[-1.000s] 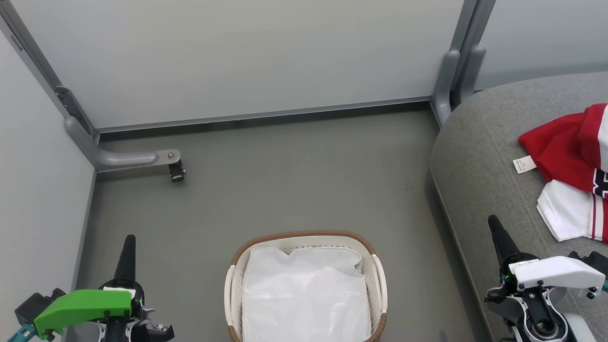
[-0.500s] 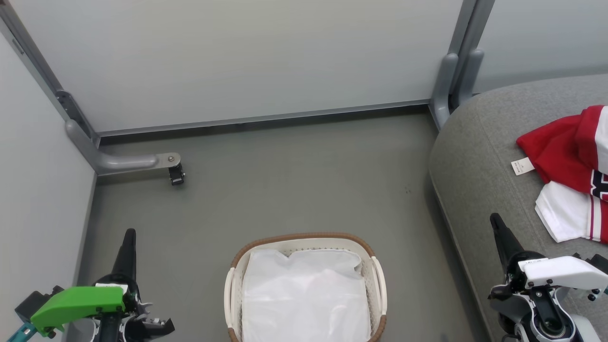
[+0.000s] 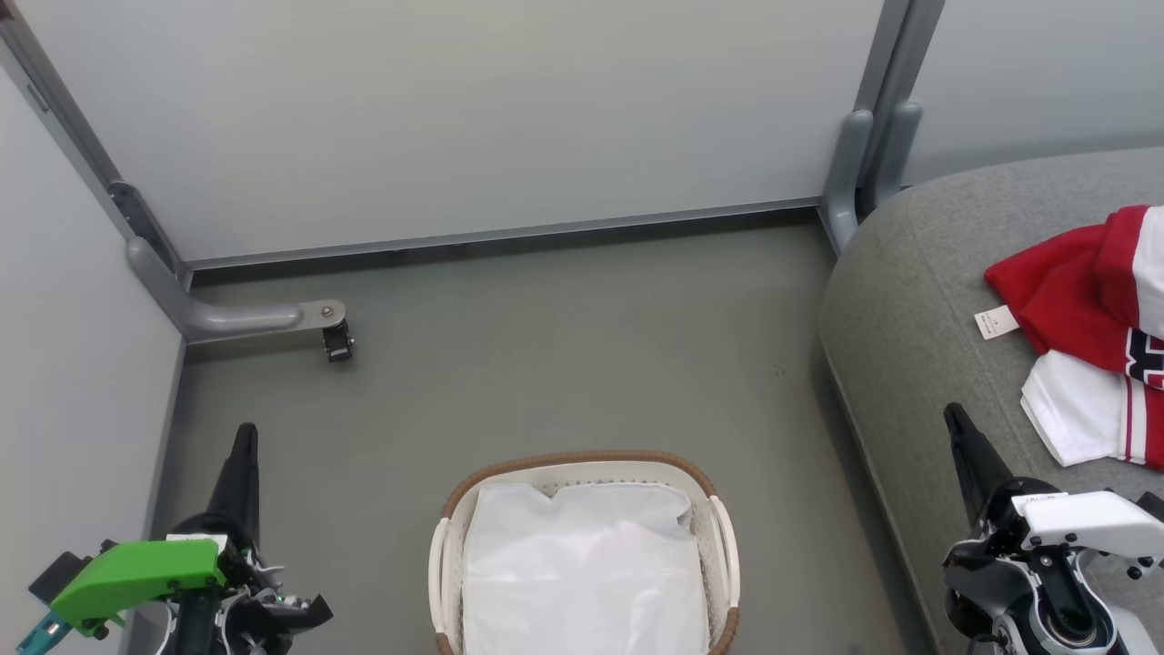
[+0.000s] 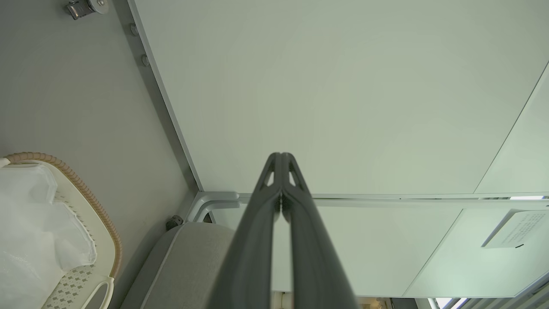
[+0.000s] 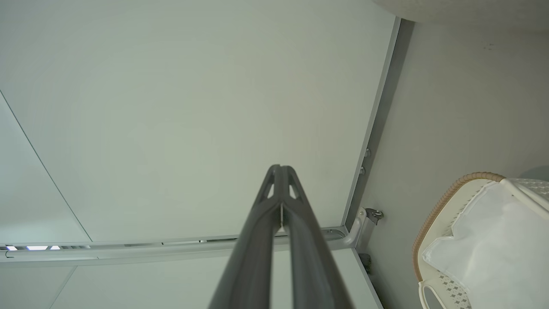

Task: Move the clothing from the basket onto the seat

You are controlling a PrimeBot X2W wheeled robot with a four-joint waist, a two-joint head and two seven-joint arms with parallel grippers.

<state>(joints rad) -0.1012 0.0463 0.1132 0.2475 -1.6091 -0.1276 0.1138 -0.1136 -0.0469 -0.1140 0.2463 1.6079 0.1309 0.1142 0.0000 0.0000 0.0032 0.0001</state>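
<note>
Perforated white basket [image 3: 720, 509], brown woven-look rim, red clothing [image 3: 1059, 291] on rounded grey woven seat [image 3: 900, 300], left pincer [image 4: 281, 159] and right pincer [image 5: 280, 171] closed, empty.

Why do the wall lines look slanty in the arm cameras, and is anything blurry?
Left wrist view: the turned camera slants the wall frame, fingers soft up close; right wrist view: same slant; head view: sharp, even light, white sheet nearly washed out.

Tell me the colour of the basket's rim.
The rim is brown, woven-looking; the head view shows it best.
</note>
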